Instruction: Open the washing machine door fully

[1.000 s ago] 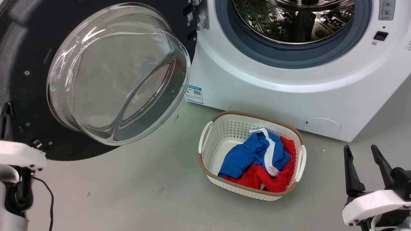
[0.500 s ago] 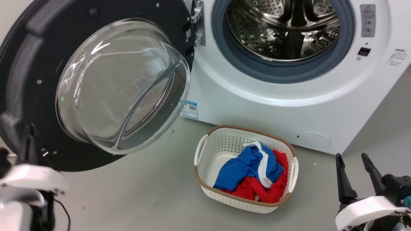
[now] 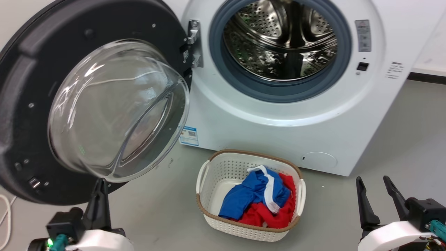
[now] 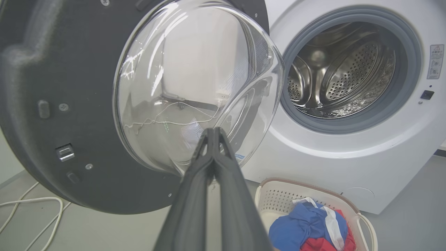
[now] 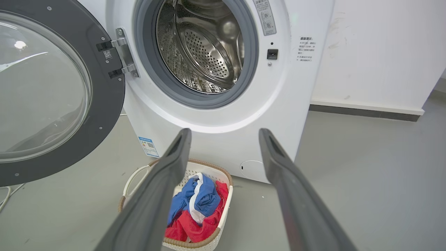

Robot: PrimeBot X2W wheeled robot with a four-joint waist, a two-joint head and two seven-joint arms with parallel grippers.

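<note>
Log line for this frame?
door: wide open | left gripper: shut, near door | right gripper: open, empty | basket: clothes inside

Head view looking downward, wrist views low, all facing washing machine (image 3: 244, 122)

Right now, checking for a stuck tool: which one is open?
The right tool, whose fingers spread wide apart; the left tool has its fingers pressed together.

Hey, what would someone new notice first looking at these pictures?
The washing machine door, black with a bulging glass bowl, hangs wide open at the left. Right of it gleams the steel drum inside the white washing machine. On the floor in front sits a white basket of blue and red clothes.
</note>
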